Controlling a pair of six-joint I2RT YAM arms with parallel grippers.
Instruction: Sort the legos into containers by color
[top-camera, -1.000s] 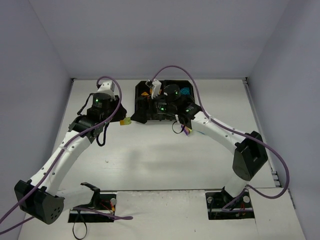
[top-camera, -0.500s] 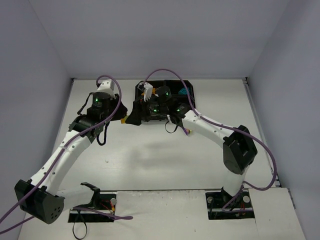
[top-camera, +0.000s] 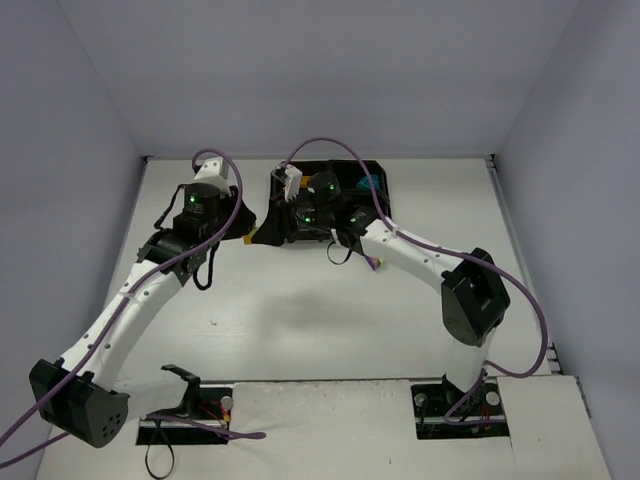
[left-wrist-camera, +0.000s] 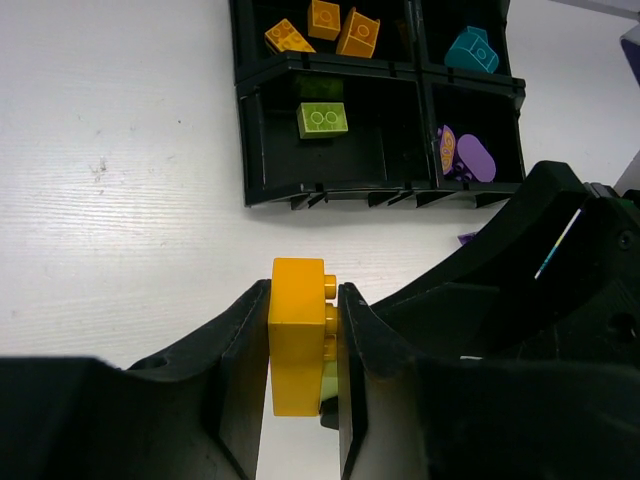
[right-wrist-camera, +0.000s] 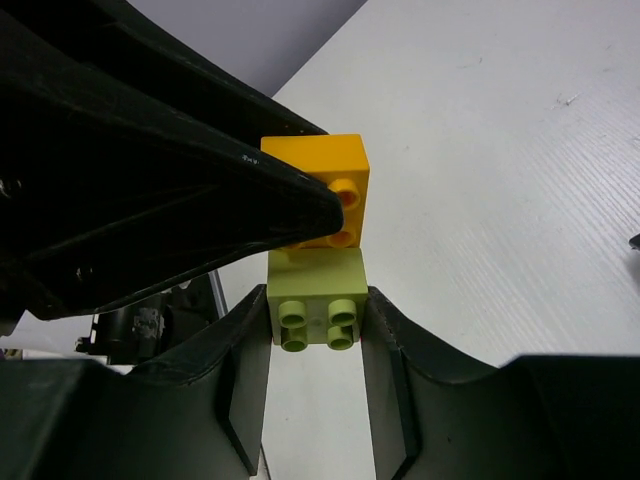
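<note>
An orange brick (left-wrist-camera: 298, 330) is pinched between the fingers of my left gripper (left-wrist-camera: 303, 296), held above the table left of the black four-compartment tray (left-wrist-camera: 330, 65). A yellow-green brick (right-wrist-camera: 316, 300) is stuck to that orange brick (right-wrist-camera: 325, 185), and my right gripper (right-wrist-camera: 315, 300) is shut on its two sides. In the top view both grippers meet at the tray's (top-camera: 372, 167) left front corner, and the orange brick shows between them. The tray holds orange bricks (left-wrist-camera: 325, 28), a yellow-green one (left-wrist-camera: 322, 118), a teal one (left-wrist-camera: 472, 50) and purple ones (left-wrist-camera: 465, 155).
My right arm (top-camera: 420, 255) reaches across the tray's front and covers much of it in the top view. A small purple piece (left-wrist-camera: 468, 238) lies on the table just in front of the tray. Walls close the table at the back and both sides.
My right arm moved slightly left, closer to the left gripper, and its jaws closed on the yellow-green brick. The left arm and its orange brick stayed put.
</note>
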